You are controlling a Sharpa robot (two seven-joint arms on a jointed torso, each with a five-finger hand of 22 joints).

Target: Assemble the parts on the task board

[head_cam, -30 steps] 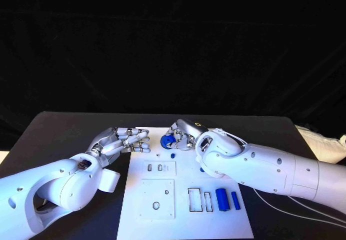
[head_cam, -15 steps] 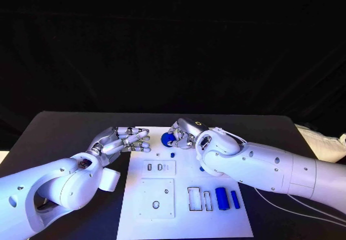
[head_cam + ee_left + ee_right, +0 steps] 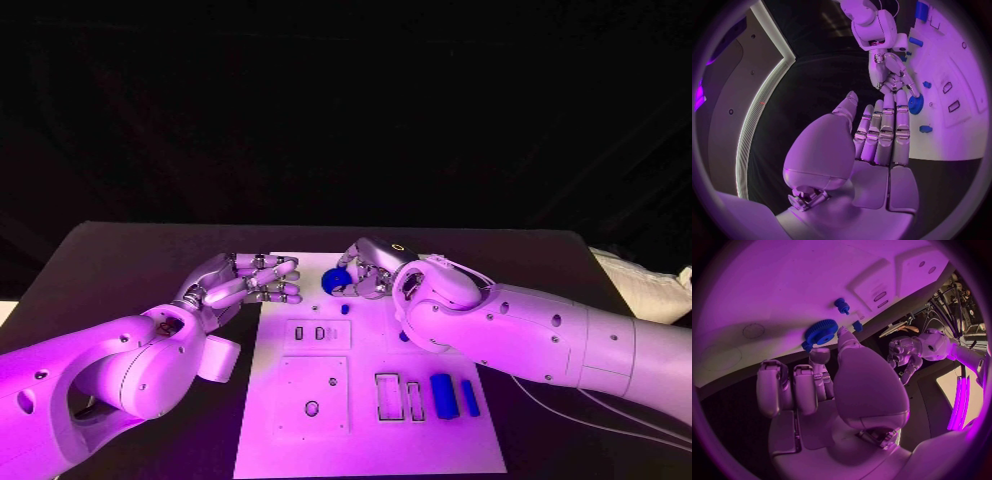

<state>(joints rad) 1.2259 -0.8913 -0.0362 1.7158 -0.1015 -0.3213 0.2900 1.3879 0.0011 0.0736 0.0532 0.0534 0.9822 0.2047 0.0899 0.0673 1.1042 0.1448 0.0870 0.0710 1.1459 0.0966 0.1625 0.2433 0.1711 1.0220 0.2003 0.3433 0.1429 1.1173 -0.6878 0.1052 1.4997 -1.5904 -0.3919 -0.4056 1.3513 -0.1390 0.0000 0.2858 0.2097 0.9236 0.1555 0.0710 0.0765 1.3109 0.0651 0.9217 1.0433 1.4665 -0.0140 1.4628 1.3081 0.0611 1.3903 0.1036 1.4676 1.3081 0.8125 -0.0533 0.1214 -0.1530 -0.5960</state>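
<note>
Pinching a toothed blue gear (image 3: 338, 280), the right hand (image 3: 372, 268) faces the empty, slack-fingered left hand (image 3: 238, 285).

A black tabletop (image 3: 130, 265) is carrying the scene, its dark surface stretching out past both sides of the white task board (image 3: 361, 440). The task board is lying flat in the middle of the tabletop, its long sides running away from the robot toward the far edge. At the right edge, something pale and white (image 3: 642, 285) is sitting just beside the tabletop's corner.
</note>
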